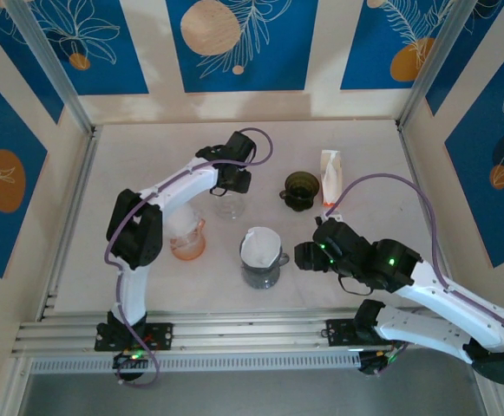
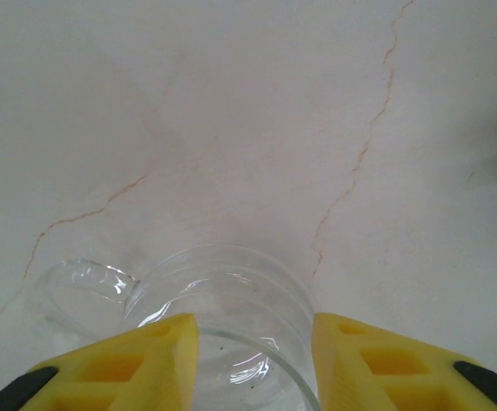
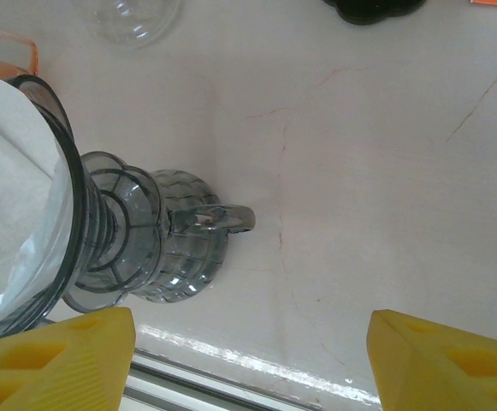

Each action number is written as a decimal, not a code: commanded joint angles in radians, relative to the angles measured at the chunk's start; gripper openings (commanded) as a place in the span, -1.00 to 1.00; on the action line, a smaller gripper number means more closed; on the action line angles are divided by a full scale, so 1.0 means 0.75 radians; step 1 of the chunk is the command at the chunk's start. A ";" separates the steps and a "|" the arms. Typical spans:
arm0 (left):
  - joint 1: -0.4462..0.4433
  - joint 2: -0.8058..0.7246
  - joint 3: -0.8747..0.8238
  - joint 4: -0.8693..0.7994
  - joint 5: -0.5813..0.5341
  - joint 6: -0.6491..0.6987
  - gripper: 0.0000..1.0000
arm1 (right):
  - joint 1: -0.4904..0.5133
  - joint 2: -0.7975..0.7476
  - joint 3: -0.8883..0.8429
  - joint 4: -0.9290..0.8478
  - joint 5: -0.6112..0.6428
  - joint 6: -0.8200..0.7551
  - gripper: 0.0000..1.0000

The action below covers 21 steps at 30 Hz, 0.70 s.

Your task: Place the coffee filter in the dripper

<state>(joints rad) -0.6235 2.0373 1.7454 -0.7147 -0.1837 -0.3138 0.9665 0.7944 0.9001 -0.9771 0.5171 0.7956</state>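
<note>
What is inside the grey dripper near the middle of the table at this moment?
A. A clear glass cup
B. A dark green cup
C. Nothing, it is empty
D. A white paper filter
D: seen from above, the white paper filter sits in the mouth of the grey dripper, and the right wrist view shows the same white paper inside its rim.

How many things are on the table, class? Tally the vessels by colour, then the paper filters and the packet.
Clear glass vessel: 1
Orange vessel: 1
Grey dripper: 1
Grey jug: 1
Dark green vessel: 1
White paper filters: 2
Packet: 1
Total: 8
</note>
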 commanded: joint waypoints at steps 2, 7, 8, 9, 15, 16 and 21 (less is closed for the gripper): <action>-0.002 -0.098 -0.021 -0.009 0.018 -0.027 -0.03 | -0.010 -0.028 -0.023 -0.016 0.018 0.025 0.46; -0.027 -0.168 -0.072 0.008 0.008 -0.035 0.02 | -0.017 -0.036 -0.036 -0.010 0.010 0.025 0.46; -0.031 -0.176 -0.089 0.014 0.004 -0.036 0.02 | -0.019 -0.037 -0.039 -0.007 0.009 0.025 0.46; -0.034 -0.176 -0.103 0.018 0.004 -0.036 0.01 | -0.021 -0.037 -0.042 -0.004 0.004 0.025 0.46; -0.061 -0.107 -0.103 0.020 0.004 -0.022 0.00 | -0.029 -0.036 -0.045 0.005 -0.015 0.014 0.46; -0.066 -0.090 -0.092 0.015 -0.003 -0.020 0.00 | -0.030 -0.037 -0.042 -0.001 -0.015 0.014 0.46; -0.080 -0.035 -0.075 0.012 -0.021 -0.012 -0.04 | -0.031 -0.045 -0.037 -0.014 -0.016 0.017 0.46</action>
<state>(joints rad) -0.6746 1.9743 1.6714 -0.6956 -0.1852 -0.3305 0.9478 0.7795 0.8703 -0.9802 0.5129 0.7956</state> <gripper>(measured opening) 0.488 0.728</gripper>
